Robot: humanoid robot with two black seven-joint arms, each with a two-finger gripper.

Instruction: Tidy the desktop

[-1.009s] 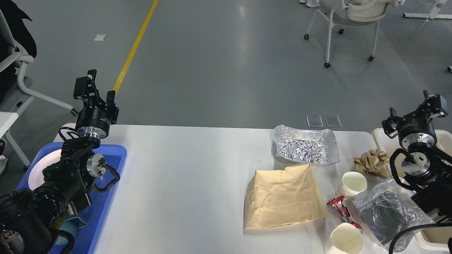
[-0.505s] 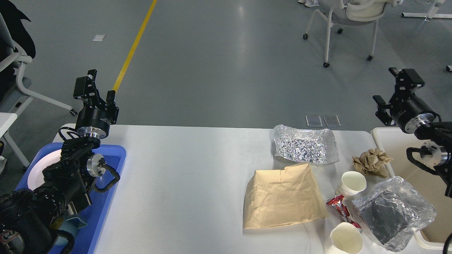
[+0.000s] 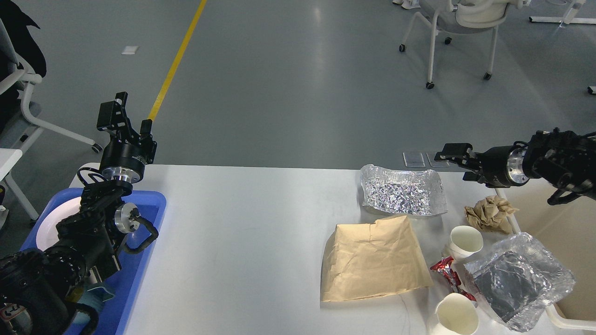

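The white desktop fills the lower frame, its litter bunched at lower right. The right gripper, fingers spread and empty, points left just above-right of the crumpled foil sheet; the left gripper, also spread, stands far off.

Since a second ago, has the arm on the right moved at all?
Yes. The right gripper has swung leftward from above the cream bin and now points left, beyond the foil tray.
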